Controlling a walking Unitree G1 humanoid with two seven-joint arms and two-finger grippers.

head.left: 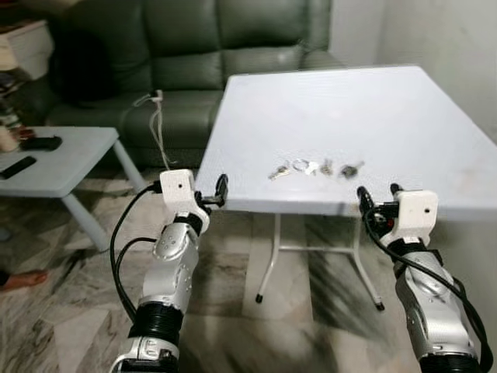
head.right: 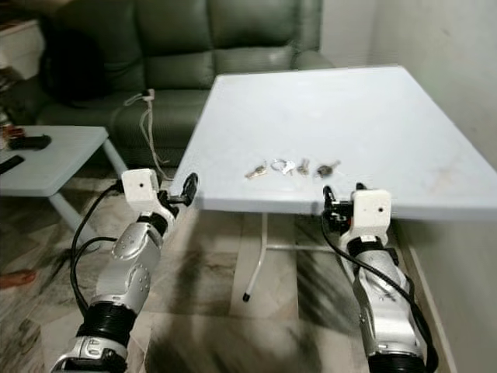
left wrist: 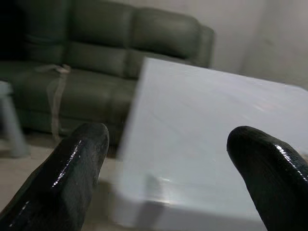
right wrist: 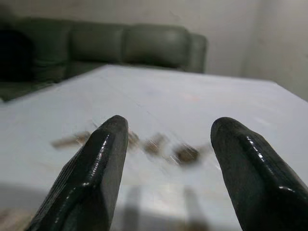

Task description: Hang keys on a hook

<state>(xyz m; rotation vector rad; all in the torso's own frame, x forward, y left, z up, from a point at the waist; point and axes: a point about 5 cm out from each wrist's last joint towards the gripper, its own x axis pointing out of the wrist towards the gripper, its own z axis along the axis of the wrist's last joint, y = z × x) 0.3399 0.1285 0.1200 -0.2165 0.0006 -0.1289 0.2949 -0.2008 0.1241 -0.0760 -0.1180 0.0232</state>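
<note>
keys [head.left: 314, 168] lie in loose row on white table [head.left: 404, 124], near its front edge. right gripper [head.left: 378, 196] at table's front edge, just short of keys, fingers spread, nothing between. left gripper [head.left: 217, 189] at table's front left corner, fingers spread, nothing between. green sofa [head.left: 194, 54] behind table.

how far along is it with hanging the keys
Barely started. Done: the robot stands at the white table. In hand: nothing; the keys lie loose near the table's front edge, untouched. The right gripper hovers open at that edge, just short of them, and the left gripper is open at the table's corner. Left: grasp the keys, find a hook, hang them.
</note>
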